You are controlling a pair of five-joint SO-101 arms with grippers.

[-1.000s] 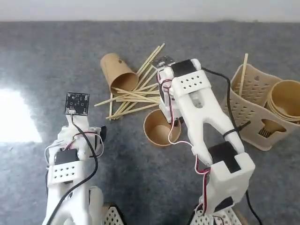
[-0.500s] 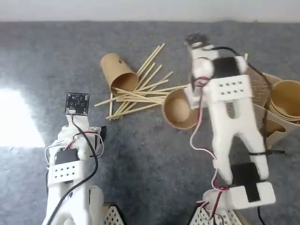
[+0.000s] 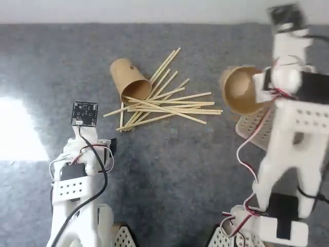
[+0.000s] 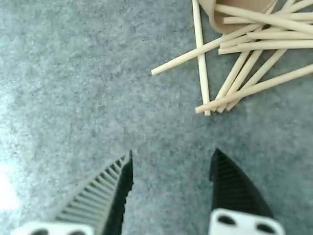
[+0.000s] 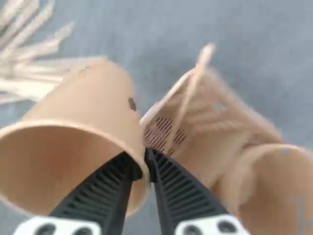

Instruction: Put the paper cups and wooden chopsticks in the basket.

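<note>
Left arm: the left arm [image 3: 77, 175] stands at the near left of the grey table surface [image 3: 41, 62], well apart from the basket.
Left gripper: the left gripper [image 4: 173, 164] points down at bare grey surface. Its jaws are spread wide with nothing between them, and the nearest stick ends lie just beyond the fingertips.
Lying paper cup: the lying paper cup [image 3: 128, 78] rests on its side at the left end of the stick pile. Its mouth faces the pile, and several sticks cross in front of the mouth.
Chopsticks: the chopsticks [image 3: 169, 105] lie in a loose fan on the table, between the lying paper cup and the right arm. Some are crossed over one another, and none is in a gripper.
Held paper cup: the held paper cup [image 3: 239, 90] is off the table and tilted, with its open mouth turned upward. It is at the basket's left edge.
Right gripper: the right gripper [image 5: 145, 157] has its jaws drawn almost together, pinching the wall of the held paper cup at the rim.
Right arm: the right arm [image 3: 293, 139] stretches up the right side and covers most of the basket in the high view.
Basket: the basket [image 5: 220, 122] is perforated and beige, just beside the held paper cup.
Single chopstick: the single chopstick [image 5: 193, 88] stands tilted in the basket.
Cup rim: a tan cup rim [image 5: 266, 156] sits in the basket, blurred.
</note>
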